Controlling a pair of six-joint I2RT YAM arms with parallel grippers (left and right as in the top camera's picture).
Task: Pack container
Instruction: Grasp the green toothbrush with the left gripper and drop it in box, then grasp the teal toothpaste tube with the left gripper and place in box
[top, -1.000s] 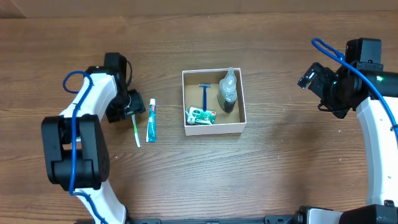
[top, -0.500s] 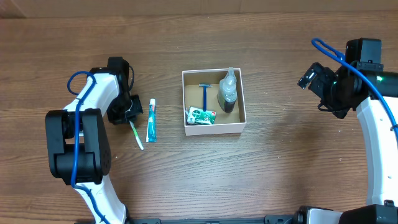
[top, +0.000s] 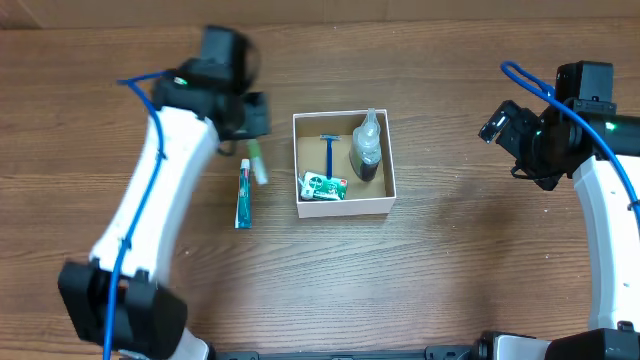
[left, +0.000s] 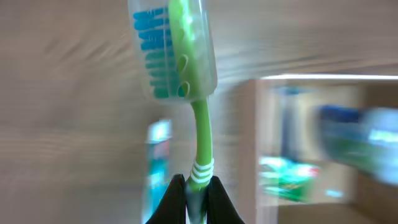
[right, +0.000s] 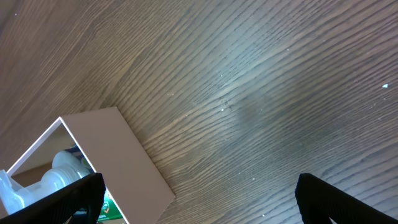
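One toothbrush (left: 200, 134) now lifted, ready to pack.
My left gripper (left: 194, 186) clamps it near the container (top: 343, 207); right gripper (right: 199, 186) hangs, jaws apart.

This looks like a robot lab. Two white and black robot arms stand at a plain wooden tabletop (top: 450, 280), the left arm (top: 160, 180) and the right arm (top: 605, 210). A blue cable (top: 528, 82) runs along each. A few wash things lie there, like a toothpaste tube (top: 242, 197) and a white box (top: 345, 208).
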